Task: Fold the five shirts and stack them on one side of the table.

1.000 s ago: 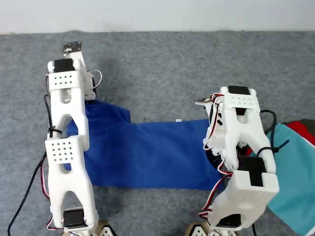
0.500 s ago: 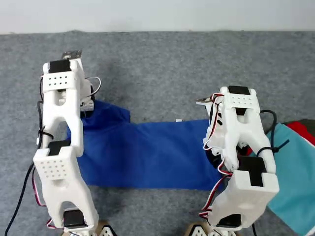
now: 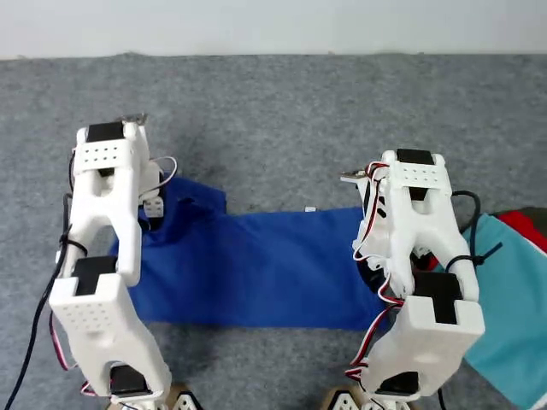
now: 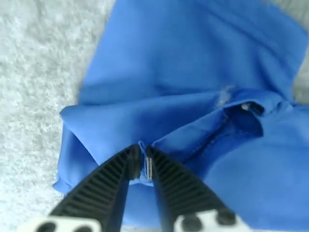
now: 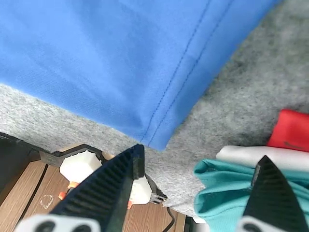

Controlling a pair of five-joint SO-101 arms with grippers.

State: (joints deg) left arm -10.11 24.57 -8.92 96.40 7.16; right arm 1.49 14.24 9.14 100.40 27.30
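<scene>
A blue shirt [image 3: 256,266] lies spread across the middle of the grey table, between the two white arms. In the left wrist view my left gripper [image 4: 141,164] is shut on a pinched fold of the blue shirt [image 4: 203,63] near its collar. That arm stands over the shirt's left end in the high view. My right gripper [image 5: 198,169] hangs open above the blue shirt's hem corner [image 5: 154,137], holding nothing. Its arm [image 3: 414,248] covers the shirt's right end.
A pile of other shirts, teal [image 3: 513,307] and red [image 3: 526,226], lies at the right edge of the table; teal [image 5: 227,193], white and red [image 5: 292,130] cloth show in the right wrist view. The grey felt at the back is bare. The arms' bases stand at the front edge.
The left arm has drawn back toward the front, pulling the pinched upper-left part of the blue shirt inward over itself. The right arm has kept still.
</scene>
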